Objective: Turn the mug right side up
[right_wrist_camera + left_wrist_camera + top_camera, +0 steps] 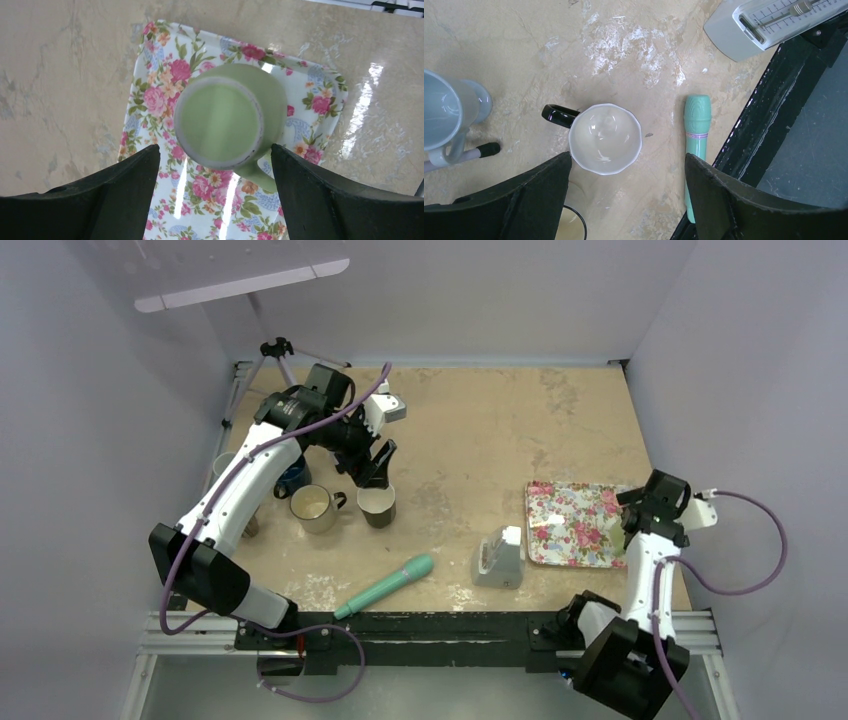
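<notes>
A light green mug [225, 117] stands upside down on the floral tray [160, 65], its flat base facing the right wrist camera and its handle pointing to the lower right. My right gripper [215, 150] hovers open just above it, one finger on each side and nothing held. From the top view only a sliver of the green mug [620, 536] shows under the right gripper [640, 525]. My left gripper [375, 475] hangs open over a group of upright mugs at the left, with nothing between its fingers [539, 185].
Under the left gripper [628, 165] an upright mug with a white inside [605, 138] stands beside a cream mug [313, 507], a blue mug [293, 478] and a grey mug [225, 465]. A teal tool [385, 586] and a grey device [498, 558] lie near the front rail.
</notes>
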`<state>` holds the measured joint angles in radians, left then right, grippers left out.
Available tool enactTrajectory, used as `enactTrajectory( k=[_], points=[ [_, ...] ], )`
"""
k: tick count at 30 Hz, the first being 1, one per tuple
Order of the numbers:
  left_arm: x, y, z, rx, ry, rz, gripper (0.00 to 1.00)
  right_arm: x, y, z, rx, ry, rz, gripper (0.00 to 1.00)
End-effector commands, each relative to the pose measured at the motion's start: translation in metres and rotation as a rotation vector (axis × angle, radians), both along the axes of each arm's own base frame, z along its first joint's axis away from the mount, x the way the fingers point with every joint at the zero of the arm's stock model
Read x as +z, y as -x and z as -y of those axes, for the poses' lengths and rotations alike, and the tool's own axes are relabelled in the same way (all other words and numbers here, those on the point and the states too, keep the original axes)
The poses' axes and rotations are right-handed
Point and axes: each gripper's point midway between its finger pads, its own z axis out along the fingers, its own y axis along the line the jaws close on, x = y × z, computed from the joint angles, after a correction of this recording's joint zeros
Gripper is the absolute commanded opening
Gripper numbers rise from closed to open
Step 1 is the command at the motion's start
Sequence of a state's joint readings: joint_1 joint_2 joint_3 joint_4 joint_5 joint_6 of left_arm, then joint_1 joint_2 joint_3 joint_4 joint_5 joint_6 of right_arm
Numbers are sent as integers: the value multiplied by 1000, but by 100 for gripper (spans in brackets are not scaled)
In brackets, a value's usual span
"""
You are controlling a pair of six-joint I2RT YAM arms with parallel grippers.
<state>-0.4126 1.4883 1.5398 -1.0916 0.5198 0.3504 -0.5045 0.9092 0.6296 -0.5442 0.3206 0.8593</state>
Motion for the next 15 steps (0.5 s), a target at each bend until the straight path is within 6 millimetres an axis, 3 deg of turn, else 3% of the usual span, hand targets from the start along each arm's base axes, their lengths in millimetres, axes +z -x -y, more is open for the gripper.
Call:
enactTrajectory(
  k=[1,4,9,15],
  points=[
    [14,-3,3,1,35,30,87,8,-24,-15,134,27,-3,85],
    [13,-4,4,0,38,37,87,6,-24,-23,153,56,-76,85],
    [15,-1,5,-5,52,41,87,-40,-11,-24,92,-10,-229,75],
    [20,0,3,-19,47,59,87,-40,-18,-11,7,13,-254,61]
  ],
)
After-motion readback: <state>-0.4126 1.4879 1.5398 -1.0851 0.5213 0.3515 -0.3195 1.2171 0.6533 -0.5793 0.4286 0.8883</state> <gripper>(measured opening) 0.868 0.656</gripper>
